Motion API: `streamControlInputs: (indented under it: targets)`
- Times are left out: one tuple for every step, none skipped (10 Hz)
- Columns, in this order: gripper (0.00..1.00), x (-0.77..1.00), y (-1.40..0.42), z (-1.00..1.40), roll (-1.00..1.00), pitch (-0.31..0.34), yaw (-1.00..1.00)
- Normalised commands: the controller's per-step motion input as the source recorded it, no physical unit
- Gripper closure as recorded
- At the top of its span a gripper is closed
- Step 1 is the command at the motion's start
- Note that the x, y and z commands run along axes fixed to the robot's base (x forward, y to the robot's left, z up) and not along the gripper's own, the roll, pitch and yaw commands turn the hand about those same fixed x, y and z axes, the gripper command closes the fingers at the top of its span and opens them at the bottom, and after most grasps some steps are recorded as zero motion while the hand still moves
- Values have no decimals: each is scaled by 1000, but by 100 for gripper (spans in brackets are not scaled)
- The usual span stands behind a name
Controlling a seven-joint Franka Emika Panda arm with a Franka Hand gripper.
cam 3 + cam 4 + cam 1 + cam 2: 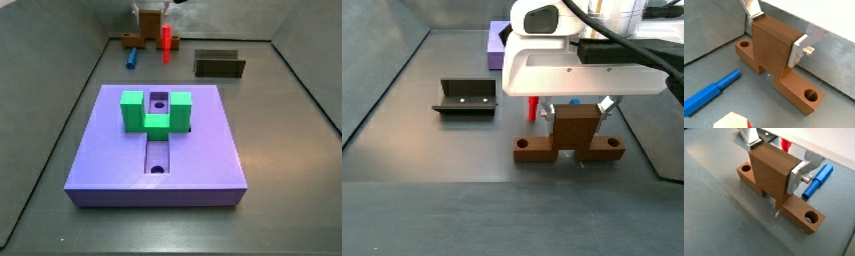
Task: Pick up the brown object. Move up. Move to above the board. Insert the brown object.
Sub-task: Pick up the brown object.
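The brown object (774, 47) is an orange-brown piece with a low bar, a round hole at each end, and a thick upright block in the middle. It seems to rest on the grey floor. My gripper (776, 34) is shut on the upright block, one silver finger (797, 177) pressed on each side, seen in both wrist views. In a side view the gripper (576, 108) holds the brown object (576, 132) from above. The purple-blue board (201, 150) with its green U-shaped block (156, 112) lies well away from the gripper (151, 10).
A blue peg (711, 92) lies on the floor next to the brown object. A thin red peg (166, 40) stands close behind it. The dark fixture (469, 97) stands to one side. Grey walls enclose the floor.
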Motion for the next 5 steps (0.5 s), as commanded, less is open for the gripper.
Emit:
streamControlInputs:
  targets:
    - [100,0,0,0,0,0,0]
    - [100,0,0,0,0,0,0]
    - [100,0,0,0,0,0,0]
    - [100,0,0,0,0,0,0]
    - [100,0,0,0,0,0,0]
